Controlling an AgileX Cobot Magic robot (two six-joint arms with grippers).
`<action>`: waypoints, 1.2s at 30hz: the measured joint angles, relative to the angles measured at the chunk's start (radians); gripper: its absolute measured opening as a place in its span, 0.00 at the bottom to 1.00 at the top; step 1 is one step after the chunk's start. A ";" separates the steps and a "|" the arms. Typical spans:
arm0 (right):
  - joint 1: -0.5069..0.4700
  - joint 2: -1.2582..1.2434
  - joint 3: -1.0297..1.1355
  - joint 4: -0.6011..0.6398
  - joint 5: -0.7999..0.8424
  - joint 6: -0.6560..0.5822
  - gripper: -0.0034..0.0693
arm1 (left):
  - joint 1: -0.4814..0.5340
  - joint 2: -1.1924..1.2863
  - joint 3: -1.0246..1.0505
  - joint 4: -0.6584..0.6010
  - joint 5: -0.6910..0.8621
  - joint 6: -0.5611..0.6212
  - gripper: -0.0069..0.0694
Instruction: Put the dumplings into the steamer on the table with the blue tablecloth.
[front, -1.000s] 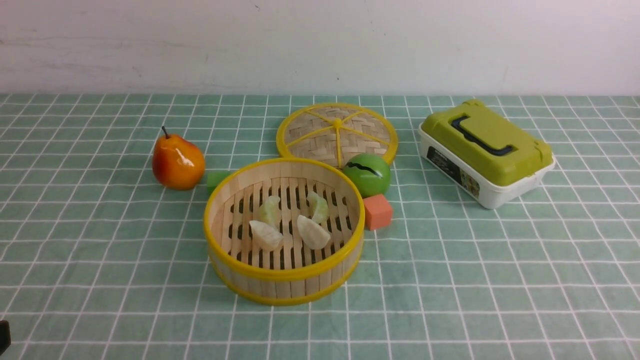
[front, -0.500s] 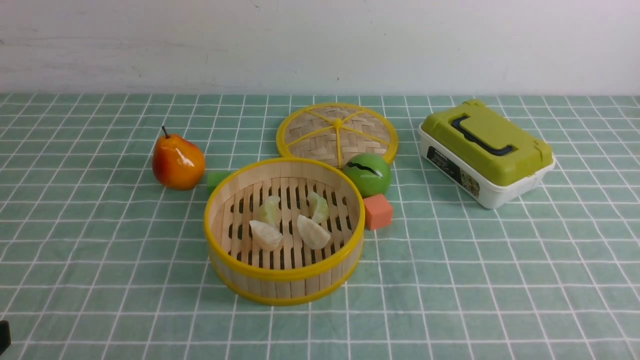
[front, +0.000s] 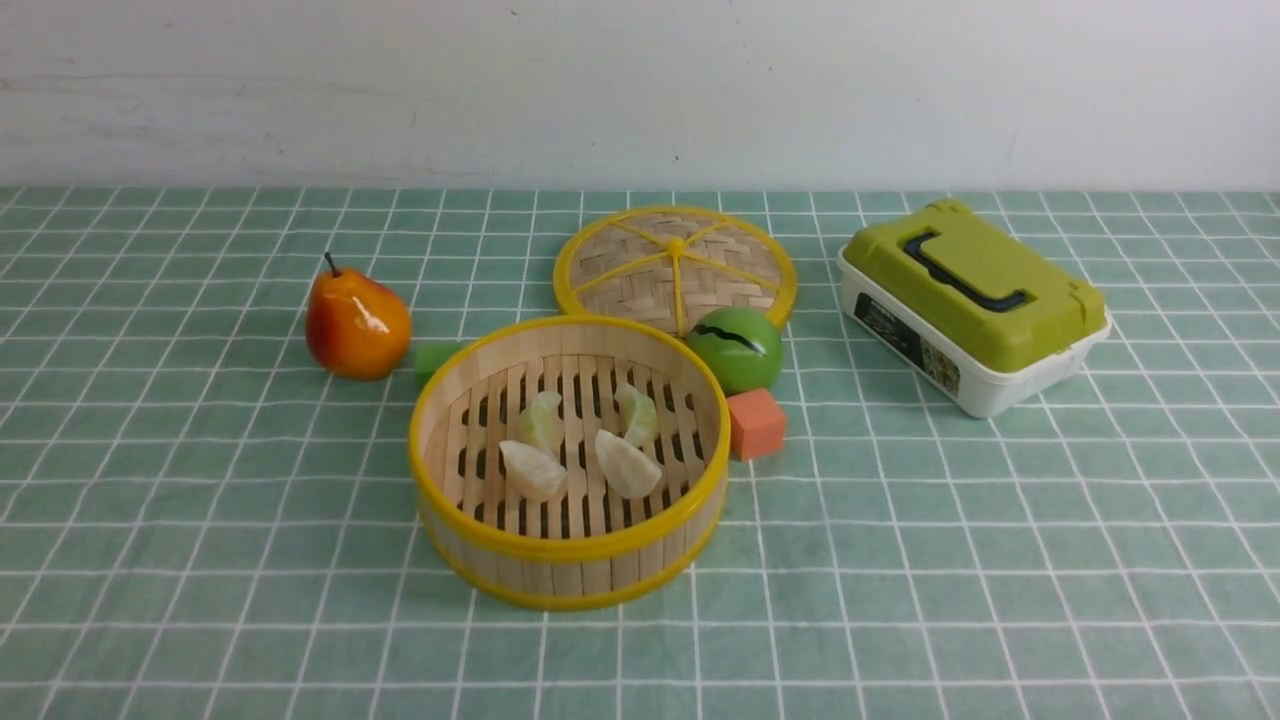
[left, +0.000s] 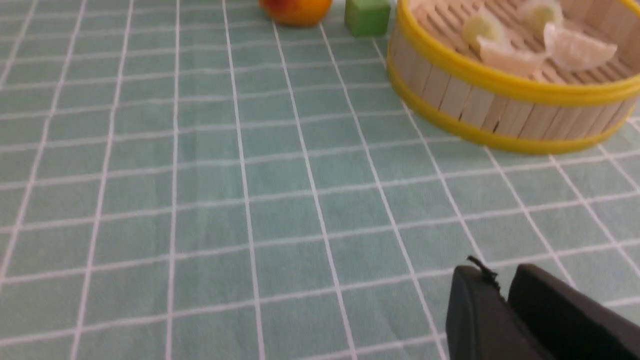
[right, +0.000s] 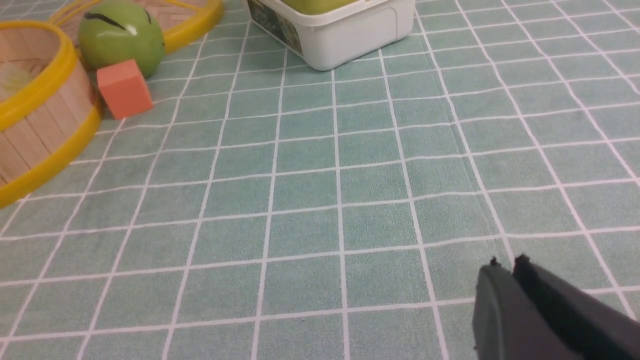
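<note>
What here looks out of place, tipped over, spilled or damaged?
Nothing stands out. All four dumplings lie inside the steamer, which sits upright on the tablecloth. Its lid lies flat behind it, and both grippers are empty, the right shut and the left partly open.

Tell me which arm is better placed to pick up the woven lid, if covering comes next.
Probably the right: the lid sits behind the steamer, toward the right, and the right gripper is empty on that side.
</note>
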 joint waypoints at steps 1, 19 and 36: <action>0.000 0.000 0.000 0.000 0.000 0.000 0.09 | 0.001 -0.035 0.038 -0.005 0.001 0.000 0.22; 0.000 0.000 0.000 0.000 0.002 0.000 0.12 | 0.205 -0.107 0.169 -0.157 -0.149 0.024 0.23; 0.000 0.000 0.000 0.001 0.002 0.000 0.12 | 0.205 -0.107 0.169 -0.169 -0.149 0.027 0.07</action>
